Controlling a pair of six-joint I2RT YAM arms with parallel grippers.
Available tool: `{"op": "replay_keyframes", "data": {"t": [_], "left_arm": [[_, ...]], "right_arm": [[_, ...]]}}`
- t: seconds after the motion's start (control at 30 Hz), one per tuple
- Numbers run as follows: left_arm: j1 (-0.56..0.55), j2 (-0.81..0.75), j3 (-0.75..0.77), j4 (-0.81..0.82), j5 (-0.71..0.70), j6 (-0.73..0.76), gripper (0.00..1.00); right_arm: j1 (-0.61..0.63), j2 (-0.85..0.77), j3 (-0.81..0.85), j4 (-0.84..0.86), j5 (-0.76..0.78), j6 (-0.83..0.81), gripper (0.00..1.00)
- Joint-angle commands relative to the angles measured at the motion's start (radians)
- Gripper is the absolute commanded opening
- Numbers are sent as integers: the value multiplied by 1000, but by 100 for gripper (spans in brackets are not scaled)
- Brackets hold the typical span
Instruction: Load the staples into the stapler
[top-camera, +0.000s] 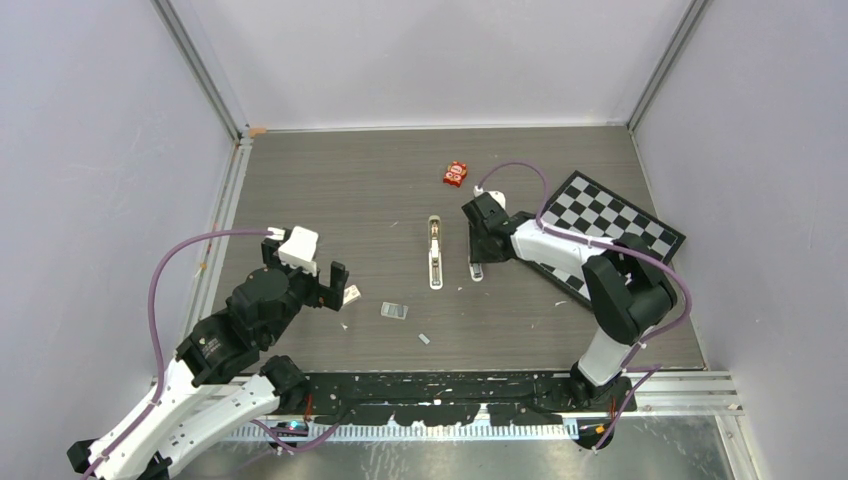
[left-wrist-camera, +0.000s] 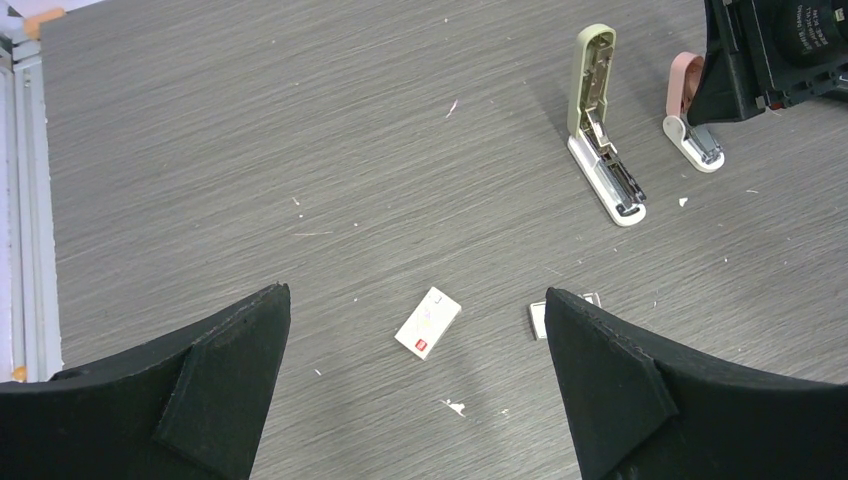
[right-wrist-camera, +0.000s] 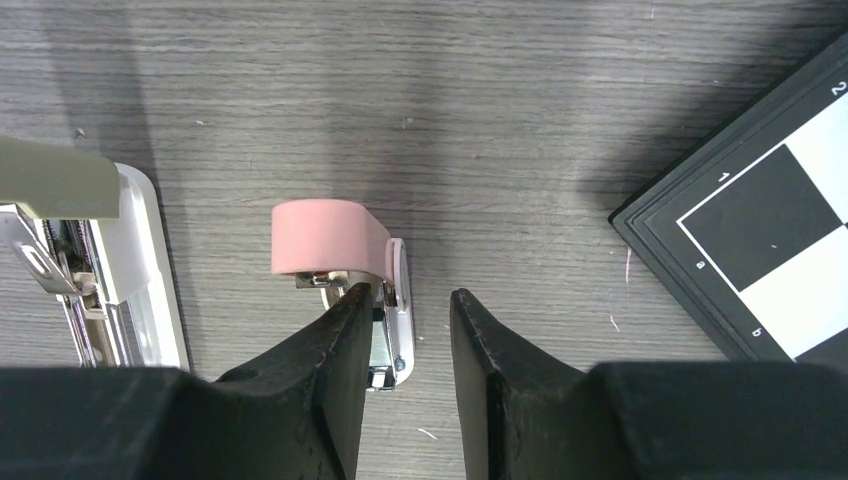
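Note:
The olive-grey stapler (top-camera: 435, 252) stands opened mid-table, its lid up and its pale metal channel showing; it also shows in the left wrist view (left-wrist-camera: 600, 130) and at the left edge of the right wrist view (right-wrist-camera: 110, 260). A square silvery block of staples (top-camera: 394, 310) lies near the front, half hidden behind my left gripper's right finger in the left wrist view (left-wrist-camera: 537, 318). A tiny staple strip (top-camera: 424, 339) lies nearer the front. My left gripper (left-wrist-camera: 415, 295) is wide open and empty above the table. My right gripper (right-wrist-camera: 410, 300) is narrowly open, and its left finger touches the pink-and-white piece (right-wrist-camera: 345, 250).
A small white-and-red box (left-wrist-camera: 428, 322) lies below and between my left fingers. A red packet (top-camera: 455, 173) lies at the back. A checkerboard (top-camera: 610, 225) lies at the right, under my right arm. Small white scraps dot the wood-grain table.

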Motion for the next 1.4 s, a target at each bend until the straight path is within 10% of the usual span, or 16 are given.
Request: {"op": "replay_keyframes", "data": {"t": [0.0,0.6,0.77,1.37], "left_arm": [[2,4,-2,40,-21,17,100],[1,60,30,2,-34,-107,100],[2,118,21,51,163,-190,99],[3,609,349,184,343,-312,71]], "right_arm": [[-3,-51,-15,-9,-1,9,39],[-8,-129,29,-27,-48,4,43],[-65,-141,56,-1,-103,3,54],[-165,-203,-41,33,-318,55,50]]}}
